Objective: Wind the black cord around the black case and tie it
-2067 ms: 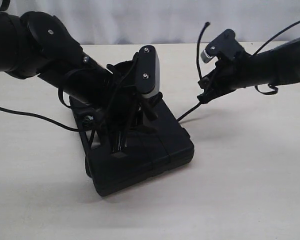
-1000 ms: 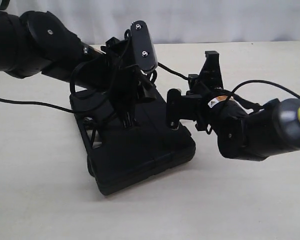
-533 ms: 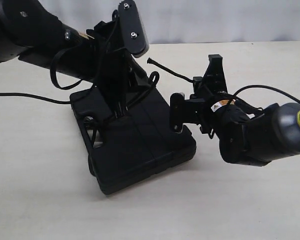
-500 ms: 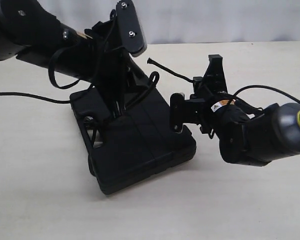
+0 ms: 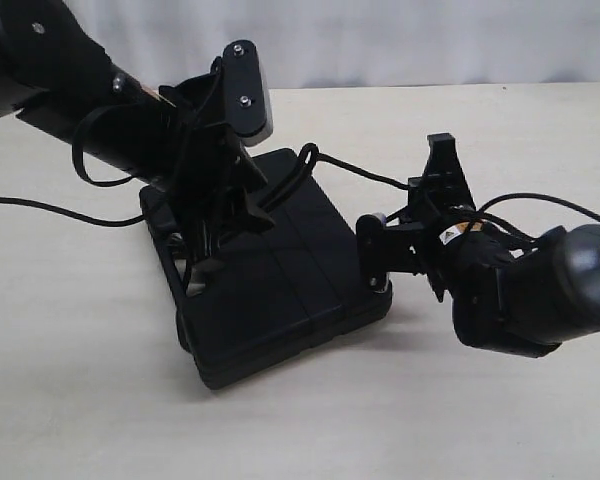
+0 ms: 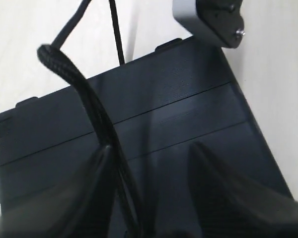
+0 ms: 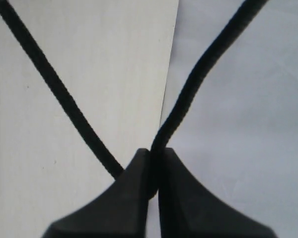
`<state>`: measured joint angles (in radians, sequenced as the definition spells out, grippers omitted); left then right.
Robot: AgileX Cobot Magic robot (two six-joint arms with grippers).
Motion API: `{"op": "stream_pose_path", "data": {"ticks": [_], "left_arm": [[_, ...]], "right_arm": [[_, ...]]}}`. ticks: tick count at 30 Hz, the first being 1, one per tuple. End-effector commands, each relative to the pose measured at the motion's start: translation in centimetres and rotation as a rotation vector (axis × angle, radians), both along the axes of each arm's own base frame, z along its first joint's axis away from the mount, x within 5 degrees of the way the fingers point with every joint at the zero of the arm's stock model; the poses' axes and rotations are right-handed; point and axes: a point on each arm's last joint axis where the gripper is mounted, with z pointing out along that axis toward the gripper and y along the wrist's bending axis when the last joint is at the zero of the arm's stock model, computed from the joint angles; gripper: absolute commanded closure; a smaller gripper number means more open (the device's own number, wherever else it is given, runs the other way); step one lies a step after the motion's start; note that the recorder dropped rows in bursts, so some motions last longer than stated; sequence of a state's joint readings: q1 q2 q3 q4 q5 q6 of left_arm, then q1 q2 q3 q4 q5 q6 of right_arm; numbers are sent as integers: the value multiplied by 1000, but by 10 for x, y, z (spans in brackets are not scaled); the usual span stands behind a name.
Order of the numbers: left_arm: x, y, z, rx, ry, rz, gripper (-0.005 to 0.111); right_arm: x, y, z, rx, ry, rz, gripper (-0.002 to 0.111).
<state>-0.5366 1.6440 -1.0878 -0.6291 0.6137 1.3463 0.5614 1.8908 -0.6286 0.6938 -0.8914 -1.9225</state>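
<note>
Nearest, black case [image 5: 280, 300] flat on the pale worktop [image 5: 80, 400], lid up, one corner toward the camera. Just beside its right edge, right arm [image 5: 520, 300], right jaws pressed together on the black cord [image 5: 355, 170], one strand pinched between the tips in the wrist view, a second strand crossing close by. Farther back, cord stretched from that grip across to a loop at the case's far edge. Over the far left part of the case, left arm [image 5: 90, 110], left jaws spread apart above the lid, gripping nothing, cord loose close along one of the fingers [image 6: 84, 198], unsqueezed. Beyond everything, pale backdrop [image 5: 430, 40].
</note>
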Motion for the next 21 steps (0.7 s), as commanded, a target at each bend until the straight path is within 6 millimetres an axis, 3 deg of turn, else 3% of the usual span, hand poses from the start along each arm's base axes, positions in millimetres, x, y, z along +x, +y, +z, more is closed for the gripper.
{"op": "stream_pose_path", "data": {"ticks": [1,4,12,21], "left_arm": [[12,-3,-14,11,-29,33,62],[17,-3,-15,8,-66,53,62],[20,-3,-14,-2,-88,82,63],[19,-3,-15,-11,-65,102,63]], "right_arm": [[-4,-13,2,-28,-11,-108,104],[-9,-12,1,-2,25,-143,104],[-38,12,-7,-21,74,-21,104],[-40,12,0,53,26,-87,104]]}}
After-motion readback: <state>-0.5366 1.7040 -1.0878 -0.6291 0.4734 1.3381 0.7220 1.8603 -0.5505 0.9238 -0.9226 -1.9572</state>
